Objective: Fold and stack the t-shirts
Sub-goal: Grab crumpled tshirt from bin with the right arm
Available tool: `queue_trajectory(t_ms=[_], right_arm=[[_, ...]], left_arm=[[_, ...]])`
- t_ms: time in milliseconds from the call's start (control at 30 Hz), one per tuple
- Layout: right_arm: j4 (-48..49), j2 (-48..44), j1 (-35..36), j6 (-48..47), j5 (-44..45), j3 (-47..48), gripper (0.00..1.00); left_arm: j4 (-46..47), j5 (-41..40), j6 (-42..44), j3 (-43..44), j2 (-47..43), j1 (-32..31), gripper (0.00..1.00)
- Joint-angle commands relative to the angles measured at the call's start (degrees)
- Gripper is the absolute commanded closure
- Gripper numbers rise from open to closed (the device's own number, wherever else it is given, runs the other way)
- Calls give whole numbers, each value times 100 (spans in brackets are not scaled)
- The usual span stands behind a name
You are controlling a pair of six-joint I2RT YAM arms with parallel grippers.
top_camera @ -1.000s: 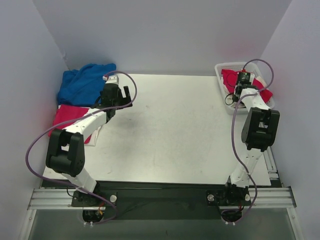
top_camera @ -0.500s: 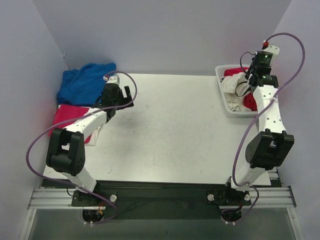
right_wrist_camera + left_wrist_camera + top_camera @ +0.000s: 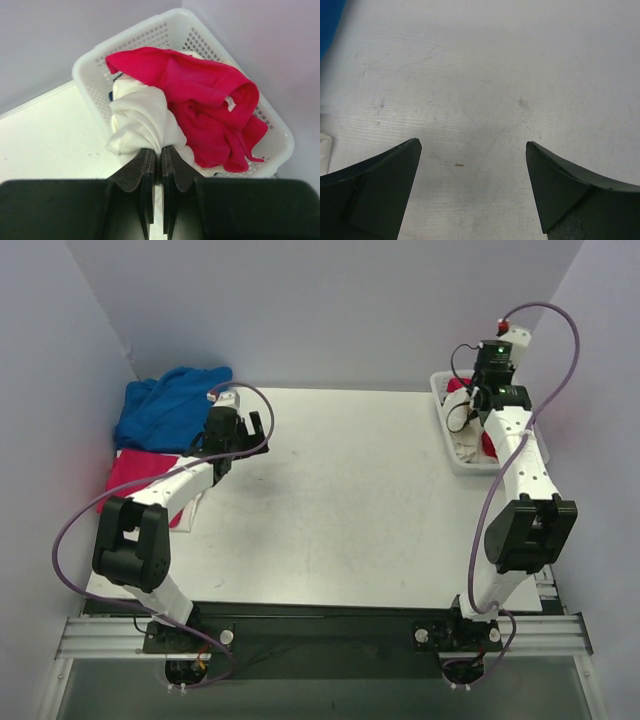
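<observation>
My right gripper (image 3: 160, 149) is shut on a white t-shirt (image 3: 142, 122) and holds it up over the white basket (image 3: 90, 80) at the back right. A crimson t-shirt (image 3: 210, 100) lies in the basket beside the white one. In the top view the right gripper (image 3: 478, 405) hangs above the basket (image 3: 447, 445). My left gripper (image 3: 243, 435) is open and empty over bare table (image 3: 480, 100). A blue t-shirt (image 3: 165, 405) is crumpled at the back left, and a folded red t-shirt (image 3: 140, 472) lies beside it.
Walls close the table at the back and both sides. A white cloth edge (image 3: 200, 502) shows under the folded red shirt. The left arm's cable (image 3: 70, 530) loops over the left edge.
My right arm has risen from the basket and pulled the white t-shirt up with it, then shifted slightly left. The left arm has not moved.
</observation>
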Motion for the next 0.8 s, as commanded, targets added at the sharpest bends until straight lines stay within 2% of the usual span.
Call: queue_trajectory(t_ms=[0, 100, 300, 433, 667, 767], right_arm=[[502, -489, 701, -387, 907, 232, 100], [160, -252, 764, -581, 1103, 1102, 100], [62, 99, 755, -1020, 1454, 2560, 100], [255, 118, 764, -1144, 1578, 2932, 100], [458, -93, 931, -1109, 1095, 3415, 100], [536, -312, 1072, -1091, 612, 3345, 100]], left_arm=[[323, 141, -71, 61, -259, 28, 3], [332, 158, -80, 18, -311, 28, 2], [384, 220, -97, -18, -355, 28, 3], [393, 246, -106, -44, -382, 19, 3], [402, 237, -132, -53, -443, 19, 3], [411, 246, -150, -88, -478, 19, 3]])
